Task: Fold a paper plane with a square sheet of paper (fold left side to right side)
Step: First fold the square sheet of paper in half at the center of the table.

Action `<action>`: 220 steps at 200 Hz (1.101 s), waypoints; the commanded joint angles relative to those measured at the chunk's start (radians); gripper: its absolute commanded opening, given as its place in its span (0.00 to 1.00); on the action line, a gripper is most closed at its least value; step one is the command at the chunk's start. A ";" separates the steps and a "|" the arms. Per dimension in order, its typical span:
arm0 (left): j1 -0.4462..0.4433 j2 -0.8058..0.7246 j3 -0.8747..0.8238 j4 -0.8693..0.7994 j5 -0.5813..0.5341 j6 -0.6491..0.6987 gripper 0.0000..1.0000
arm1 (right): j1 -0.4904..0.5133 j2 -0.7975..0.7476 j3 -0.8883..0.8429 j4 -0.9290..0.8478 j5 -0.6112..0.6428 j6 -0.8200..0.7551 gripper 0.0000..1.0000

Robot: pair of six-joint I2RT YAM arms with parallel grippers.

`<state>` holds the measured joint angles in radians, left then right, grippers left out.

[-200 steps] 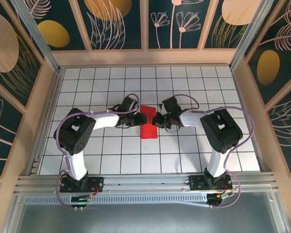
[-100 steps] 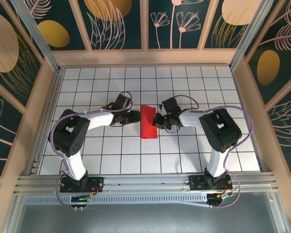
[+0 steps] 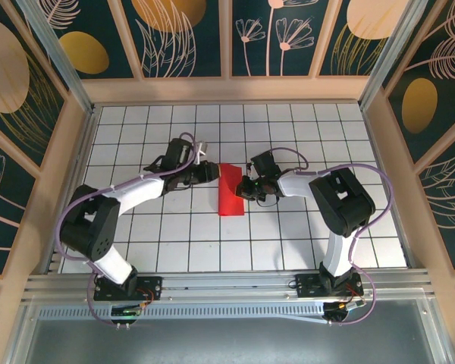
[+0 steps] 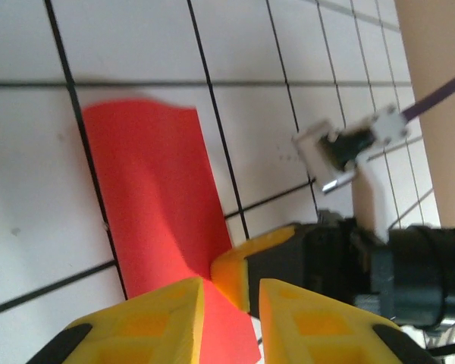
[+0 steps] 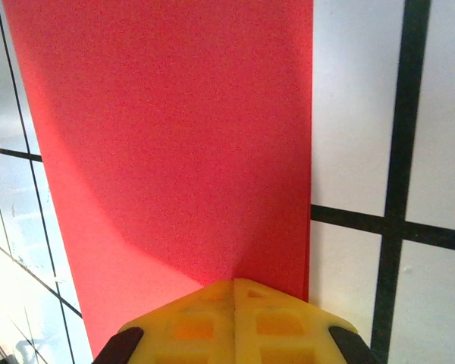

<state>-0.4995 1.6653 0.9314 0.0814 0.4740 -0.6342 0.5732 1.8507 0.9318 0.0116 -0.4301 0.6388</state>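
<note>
1. Over mid-worktop from above, the red paper lies folded into a narrow strip. My right gripper bears on its right edge, I judge to pin it.
2. On the left wrist view, the left gripper is slightly parted and holds nothing, poised over the strip's end.
3. On the right wrist view, the right gripper is fully closed, its tip pressing the paper flat.
</note>
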 commanded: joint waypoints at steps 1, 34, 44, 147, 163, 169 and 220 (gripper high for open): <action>-0.020 0.042 -0.017 0.064 0.085 -0.013 0.24 | 0.018 0.056 -0.027 -0.112 0.087 0.007 0.00; -0.030 0.121 -0.022 0.093 0.110 -0.020 0.21 | 0.018 0.061 -0.022 -0.120 0.088 0.002 0.00; -0.032 0.139 -0.022 0.099 0.123 -0.018 0.21 | 0.019 0.061 -0.021 -0.123 0.091 0.002 0.00; -0.037 0.199 -0.086 0.083 -0.049 -0.001 0.17 | 0.023 0.080 -0.009 -0.176 0.120 -0.018 0.00; -0.034 0.193 -0.094 0.075 -0.071 0.002 0.17 | 0.023 0.082 -0.009 -0.183 0.126 -0.021 0.00; -0.034 0.190 -0.098 0.072 -0.078 0.003 0.17 | 0.023 0.085 -0.009 -0.186 0.126 -0.022 0.00; 0.020 0.130 -0.154 0.061 -0.082 0.016 0.15 | 0.023 0.086 -0.019 -0.193 0.139 -0.028 0.00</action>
<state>-0.5274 1.8286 0.8280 0.1905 0.4522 -0.6426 0.5835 1.8576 0.9554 -0.0299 -0.4030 0.6338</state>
